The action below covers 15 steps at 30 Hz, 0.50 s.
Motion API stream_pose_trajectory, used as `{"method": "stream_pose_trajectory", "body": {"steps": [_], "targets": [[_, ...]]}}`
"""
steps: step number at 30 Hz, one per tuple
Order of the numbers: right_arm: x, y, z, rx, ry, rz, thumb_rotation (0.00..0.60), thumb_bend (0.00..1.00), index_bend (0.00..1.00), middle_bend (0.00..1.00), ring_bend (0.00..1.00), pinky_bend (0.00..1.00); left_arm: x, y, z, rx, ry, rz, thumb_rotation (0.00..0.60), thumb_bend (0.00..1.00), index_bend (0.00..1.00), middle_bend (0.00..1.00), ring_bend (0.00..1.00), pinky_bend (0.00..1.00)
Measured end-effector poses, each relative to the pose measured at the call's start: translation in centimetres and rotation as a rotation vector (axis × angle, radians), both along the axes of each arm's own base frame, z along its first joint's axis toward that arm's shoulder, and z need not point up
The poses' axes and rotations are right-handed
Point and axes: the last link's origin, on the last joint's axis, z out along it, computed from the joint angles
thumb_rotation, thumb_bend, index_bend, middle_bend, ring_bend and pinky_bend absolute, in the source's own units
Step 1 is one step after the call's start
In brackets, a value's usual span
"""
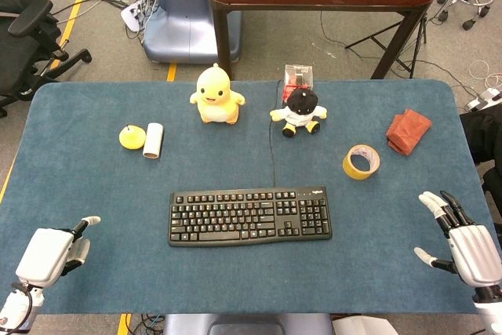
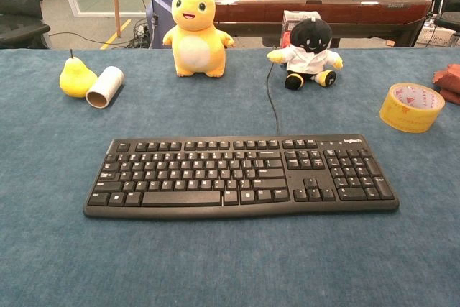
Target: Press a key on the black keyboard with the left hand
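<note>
The black keyboard (image 1: 249,216) lies flat in the middle of the blue table, its cable running toward the far edge; the chest view shows the keyboard (image 2: 241,175) close up with no hand over it. My left hand (image 1: 53,253) rests near the front left corner of the table, well left of the keyboard, fingers apart and holding nothing. Near the front right corner sits my right hand (image 1: 463,242), fingers spread and empty. Neither hand appears in the chest view.
Behind the keyboard stand a yellow duck toy (image 1: 214,95) and a black-headed plush doll (image 1: 300,111). A yellow pear (image 1: 131,136) and a white roll (image 1: 153,140) lie at the left; a yellow tape roll (image 1: 361,162) and a red cloth (image 1: 409,131) at the right.
</note>
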Motion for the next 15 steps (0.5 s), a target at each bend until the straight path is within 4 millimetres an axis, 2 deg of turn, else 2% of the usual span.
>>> {"method": "stream_pose_trajectory", "body": {"steps": [8,15], "targets": [[0.1,-0.1,0.2,-0.003,-0.006,0.002,0.600,0.00,0.14,0.15,0.05,0.44,0.0,-0.1,-0.7,-0.016,0.000,-0.004,0.600,0.49,0.31,0.83,0.78,0.99],[-0.1,0.0,0.4,-0.012,-0.015,-0.004,0.600,0.00,0.15,0.15,0.05,0.44,0.8,0.4,-1.7,-0.058,-0.051,-0.039,0.600,0.49,0.31,0.83,0.78,0.99]]}}
